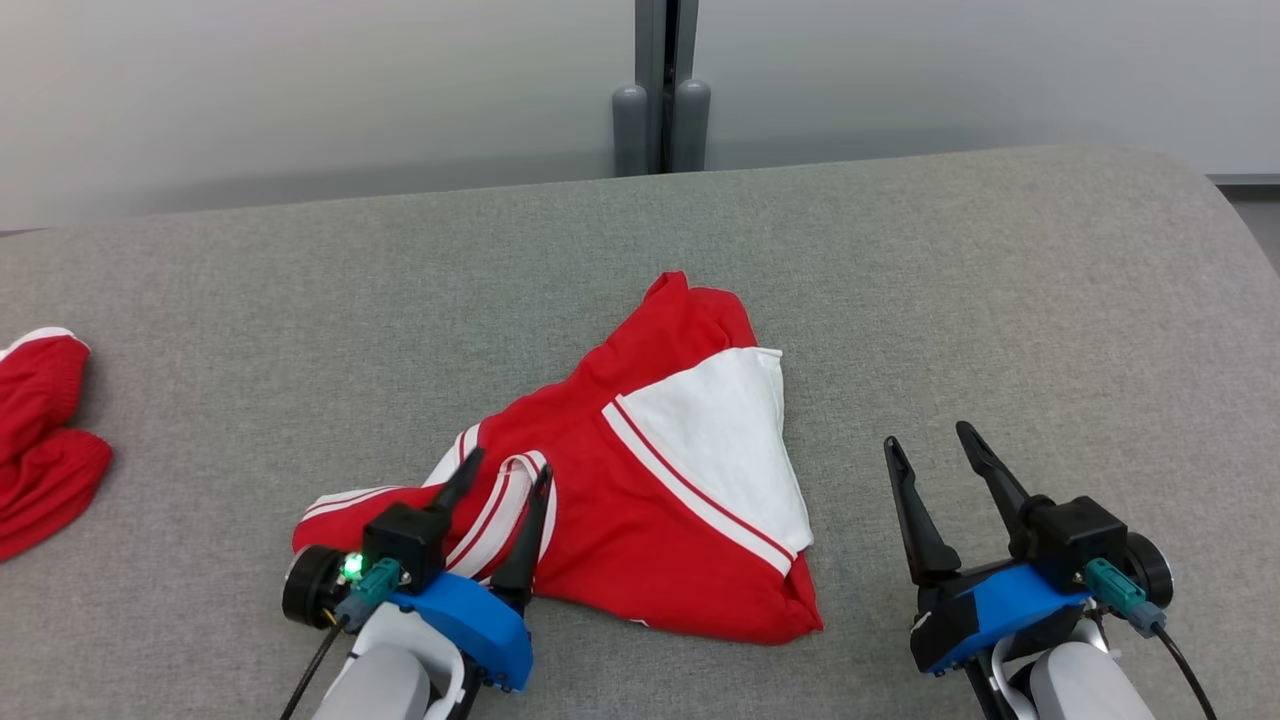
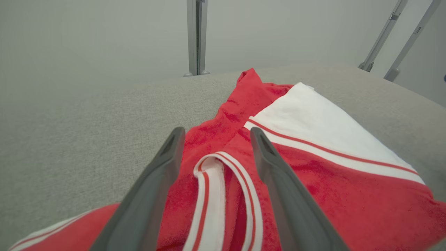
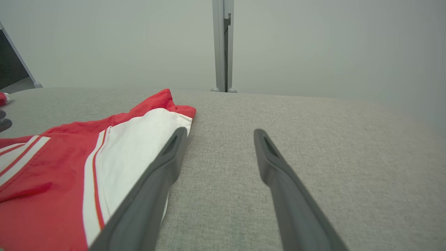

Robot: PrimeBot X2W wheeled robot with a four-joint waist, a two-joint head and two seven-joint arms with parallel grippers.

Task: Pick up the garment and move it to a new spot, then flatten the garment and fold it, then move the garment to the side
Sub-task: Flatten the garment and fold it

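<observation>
A red garment (image 1: 640, 480) with a white panel and white stripes lies crumpled in a rough triangle on the grey fabric surface (image 1: 900, 280). My left gripper (image 1: 508, 468) hovers open over its left part, the fingers straddling a white striped band (image 2: 212, 195). The garment (image 2: 313, 157) spreads ahead and to the right in the left wrist view. My right gripper (image 1: 930, 440) stands open to the right of the garment, over bare fabric, nothing between its fingers. In the right wrist view the garment (image 3: 69, 167) lies left of the gripper (image 3: 217, 134), its white edge beside the left finger.
Another red cloth item (image 1: 40, 440) with a white edge lies at the far left of the surface. A grey post (image 1: 660, 90) stands behind the surface's back edge against a pale wall. The surface curves down at the right.
</observation>
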